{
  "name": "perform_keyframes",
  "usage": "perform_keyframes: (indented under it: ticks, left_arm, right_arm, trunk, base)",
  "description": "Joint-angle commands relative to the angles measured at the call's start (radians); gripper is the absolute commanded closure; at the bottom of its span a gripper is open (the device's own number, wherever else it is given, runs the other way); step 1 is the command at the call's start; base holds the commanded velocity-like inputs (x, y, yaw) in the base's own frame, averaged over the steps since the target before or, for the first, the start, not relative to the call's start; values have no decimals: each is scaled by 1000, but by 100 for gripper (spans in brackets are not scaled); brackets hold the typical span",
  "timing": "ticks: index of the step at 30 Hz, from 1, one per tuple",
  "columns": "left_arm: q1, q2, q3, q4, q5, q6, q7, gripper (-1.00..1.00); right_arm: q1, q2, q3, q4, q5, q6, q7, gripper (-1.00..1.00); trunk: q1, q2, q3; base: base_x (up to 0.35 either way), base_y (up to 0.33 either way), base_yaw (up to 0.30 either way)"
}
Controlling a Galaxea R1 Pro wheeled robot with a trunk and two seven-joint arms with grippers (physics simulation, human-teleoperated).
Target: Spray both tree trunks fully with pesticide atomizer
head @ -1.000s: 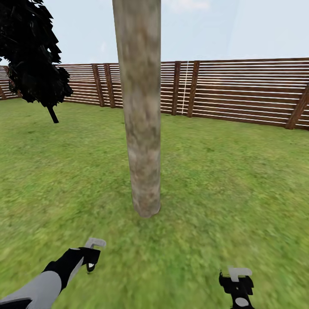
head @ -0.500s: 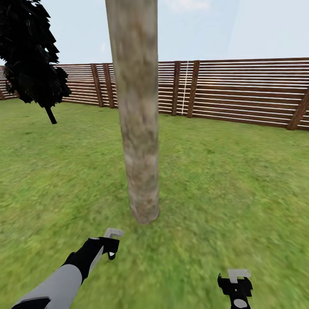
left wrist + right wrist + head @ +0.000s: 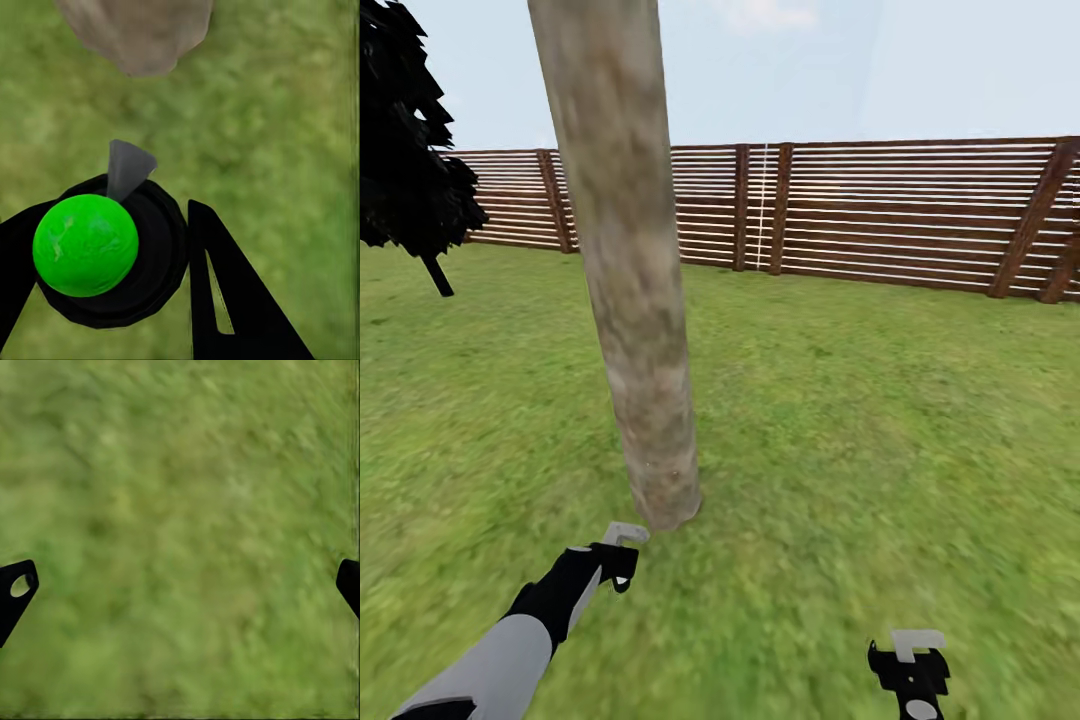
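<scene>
Left claw (image 3: pixel 127 262) grips one green-topped black atomizer (image 3: pixel 105 251) near one pale mottled tree trunk (image 3: pixel 630 300), centre-left; right claw (image 3: pixel 180 585), lower right, gapes empty.

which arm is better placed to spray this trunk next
Left. Its gripper is shut on the sprayer, whose grey nozzle points at the trunk base just ahead. The right gripper hangs open over bare grass, off to the side.
</scene>
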Motion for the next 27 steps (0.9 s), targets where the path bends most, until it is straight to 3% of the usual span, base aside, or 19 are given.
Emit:
perform_keyframes:
  ticks: [1,7,15,18,20,22,23,25,27]
  left_arm:
    - [1,-1,8,-10,-11,5,-8,100]
    - [-4,-1,7,-19,-10,9,-8,100]
    - [-97,1,4,-22,6,139,-8,100]
    - [-100,50,6,-21,6,148,-9,100]
    - [-97,65,5,-20,7,148,-11,100]
    - [-99,49,5,-19,8,149,-10,100]
    - [-101,13,1,-20,7,149,-9,100]
    - [-103,-17,-1,-21,5,150,-9,100]
    - [-116,-27,0,-21,5,155,-10,100]
  right_arm:
    - [-1,0,-8,2,10,-4,-2,-100]
    - [0,1,-8,2,10,-4,-2,-100]
    - [0,0,-7,2,14,-3,0,-100]
    - [0,-1,-7,2,15,-2,1,-100]
    - [0,-2,-7,2,15,-2,0,-100]
    - [0,-3,-7,2,15,-2,0,-100]
    - [0,-3,-7,2,15,-2,0,-100]
    - [0,-3,-7,2,15,-2,0,-100]
    - [0,-3,-7,2,15,-2,-1,-100]
  trunk:
    - [-1,0,0]
    - [-1,0,3]
    - [-1,0,4]
    - [-1,0,4]
    - [-1,0,4]
    - [-1,0,4]
    - [-1,0,4]
    - [-1,0,4]
    - [-1,0,4]
  base:
    - [-273,-11,-255]
    - [-59,-2,-212]
    - [-1,0,-14]
    - [0,0,0]
    - [0,0,0]
    - [0,0,0]
    - [0,0,0]
    - [0,0,0]
    - [0,0,0]
